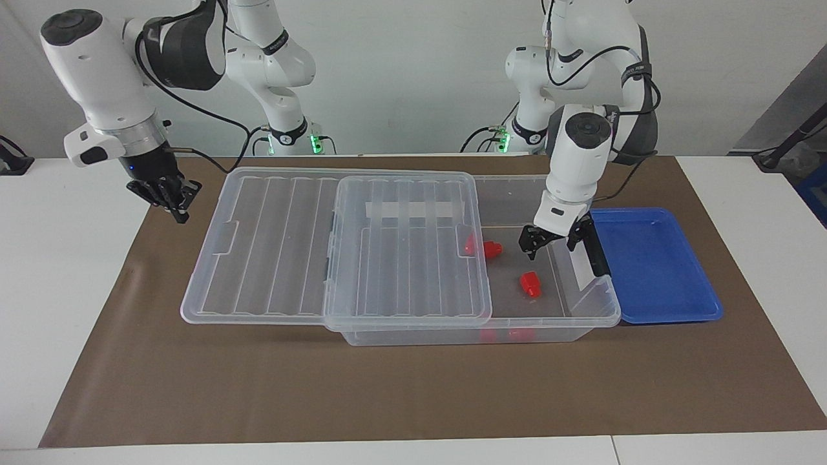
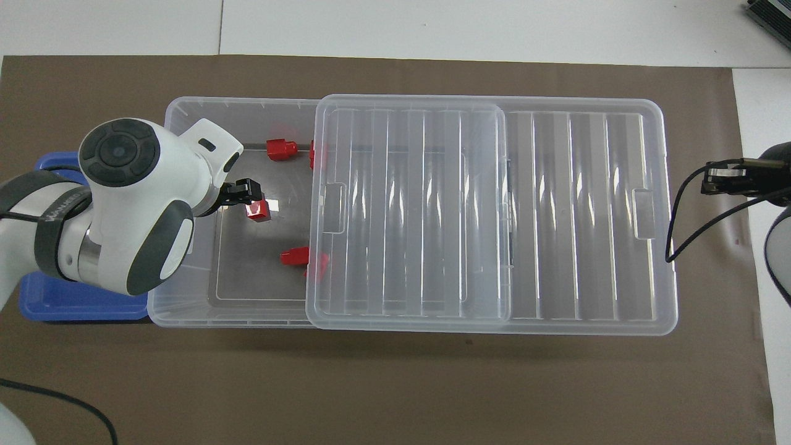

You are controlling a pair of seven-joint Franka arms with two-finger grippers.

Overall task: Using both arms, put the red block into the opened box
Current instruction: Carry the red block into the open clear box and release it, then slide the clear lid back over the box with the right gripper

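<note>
A: Where is the red block (image 1: 530, 284) right now?

B: It lies on the floor of the box (image 1: 601, 303), in the uncovered part at the left arm's end of the counter (image 1: 64, 310). Nothing grips it.

A: And the left claw (image 1: 549, 242)?

B: It hangs over that open part, above the block and clear of it, fingers spread apart and empty.

A: What else is in there?

B: Another red piece (image 1: 492, 249) sits nearer the robots, partly tucked under the lid's edge. A third red piece (image 2: 281, 149) lies by the box's wall farthest from the robots.

A: The lid (image 1: 407, 245)?

B: Slid aside. It covers the box's end toward the right arm, so only the end beside the blue tray (image 1: 652, 265) is open. The rest of it juts out past the box toward the right arm's end.

A: The right claw (image 1: 171, 200)?

B: It waits over the brown mat (image 1: 387, 387) just off the lid's corner, fingers pressed together on nothing.
</note>
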